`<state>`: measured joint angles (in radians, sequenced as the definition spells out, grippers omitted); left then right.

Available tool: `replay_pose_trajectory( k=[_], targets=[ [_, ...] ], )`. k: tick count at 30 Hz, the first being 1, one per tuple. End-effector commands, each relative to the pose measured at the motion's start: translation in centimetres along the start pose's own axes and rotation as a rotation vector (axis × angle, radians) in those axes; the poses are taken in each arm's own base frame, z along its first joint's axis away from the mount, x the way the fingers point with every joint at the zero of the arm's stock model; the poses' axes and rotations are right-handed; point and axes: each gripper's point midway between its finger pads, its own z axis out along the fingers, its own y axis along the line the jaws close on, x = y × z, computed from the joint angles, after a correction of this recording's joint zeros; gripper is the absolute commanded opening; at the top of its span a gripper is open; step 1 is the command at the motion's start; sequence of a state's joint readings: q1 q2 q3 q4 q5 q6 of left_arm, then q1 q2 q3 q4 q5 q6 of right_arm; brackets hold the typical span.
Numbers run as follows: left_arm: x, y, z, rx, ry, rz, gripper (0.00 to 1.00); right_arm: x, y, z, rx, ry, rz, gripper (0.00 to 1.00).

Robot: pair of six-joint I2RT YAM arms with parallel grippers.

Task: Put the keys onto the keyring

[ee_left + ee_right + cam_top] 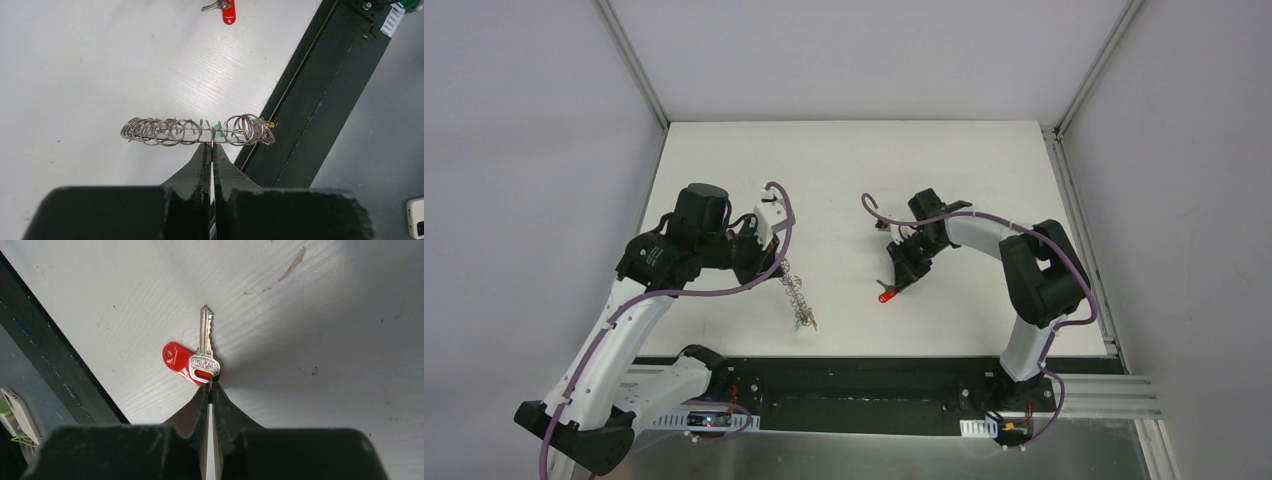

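We see the keyring (197, 131) edge-on at the centre of the left wrist view, its rim pinched in the tightly closed left gripper (212, 146). A red-tagged key (202, 357) sits mid-frame in the right wrist view, the right gripper (210, 387) closed on its head, over the white table (325, 315).

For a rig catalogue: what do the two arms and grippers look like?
The left arm and right arm have white links, black joints and a purple cable each. The left gripper and right gripper have matte black fingers tapering to narrow tips.
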<state>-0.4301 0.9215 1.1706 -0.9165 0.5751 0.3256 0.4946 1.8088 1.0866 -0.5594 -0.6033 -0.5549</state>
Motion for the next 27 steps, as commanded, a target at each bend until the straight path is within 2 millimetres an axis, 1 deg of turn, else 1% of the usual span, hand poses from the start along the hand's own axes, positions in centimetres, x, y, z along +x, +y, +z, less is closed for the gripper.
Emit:
replay_pose_trajectory(
  k=[1, 8, 12, 16, 19, 21, 26, 27],
  targets=[
    [-1.4, -0.2, -0.7, 0.0, -0.06, 0.037, 0.0, -1.4, 0.7, -1.0, -0.014, -0.03, -0.05, 0.05],
    [-1.4, -0.1, -0.6, 0.0, -0.052, 0.044, 0.0, -2.5, 1.3, -2.6, 0.006, -0.081, -0.134, 0.0],
    [-1.6, 0.1, -0.5, -0.001, -0.045, 0.044, 0.0, -4.3, 2.8, -4.7, 0.001, -0.162, -0.231, 0.0],
    [-2.2, 0.1, -0.4, 0.016, -0.042, 0.038, 0.0, -7.1, 5.3, -7.7, -0.018, -0.311, -0.369, 0.0],
    [-3.2, -0.1, -0.3, 0.039, -0.062, 0.041, 0.0, -9.1, 7.6, -10.0, -0.046, -0.426, -0.448, 0.0],
    [-4.0, -0.2, -0.1, 0.058, -0.079, 0.041, 0.0, -10.0, 9.1, -11.3, -0.076, -0.484, -0.491, 0.0],
    [-5.9, -0.7, 0.9, 0.115, -0.112, 0.041, 0.0, -11.2, 12.7, -14.5, -0.15, -0.585, -0.558, 0.0],
    [-6.3, -0.8, 1.1, 0.128, -0.117, 0.038, 0.0, -11.4, 13.7, -15.1, -0.183, -0.603, -0.569, 0.0]
  ],
)
